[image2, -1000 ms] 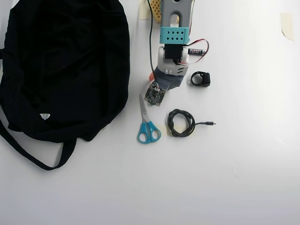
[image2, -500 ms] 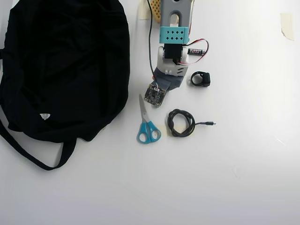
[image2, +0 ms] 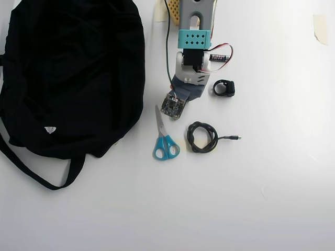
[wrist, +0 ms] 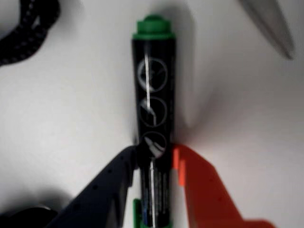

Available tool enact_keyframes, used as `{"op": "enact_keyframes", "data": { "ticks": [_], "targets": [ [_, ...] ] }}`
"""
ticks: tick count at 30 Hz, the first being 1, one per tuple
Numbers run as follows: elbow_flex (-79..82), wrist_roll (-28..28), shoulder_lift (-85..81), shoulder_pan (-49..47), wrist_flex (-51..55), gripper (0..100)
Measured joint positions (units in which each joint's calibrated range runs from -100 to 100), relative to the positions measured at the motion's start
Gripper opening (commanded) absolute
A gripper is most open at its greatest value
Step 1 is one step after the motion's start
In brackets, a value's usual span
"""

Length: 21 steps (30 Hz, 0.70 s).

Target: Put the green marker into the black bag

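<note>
Wrist view first: the gripper has its dark finger and orange finger pressed against either side of the green marker, clamping its black barrel. The marker runs straight ahead of the fingers, its small green end farthest out, lying on the white table. A black cable curls ahead to the left; a scissor blade ahead to the right.

Overhead view now: the arm hides the marker completely. The black bag lies well off to the left in this picture. The blue-handled scissors and coiled cable sit just below the wrist, a small black ring beside it.
</note>
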Motion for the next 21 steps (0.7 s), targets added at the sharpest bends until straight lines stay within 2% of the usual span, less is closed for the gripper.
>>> {"op": "enact_keyframes", "data": {
  "ticks": [5,21],
  "targets": [
    [-0.7,0.0,-0.2,0.0,1.1,2],
    [-14.4,0.2,0.0,-0.5,18.4,2]
  ]
}}
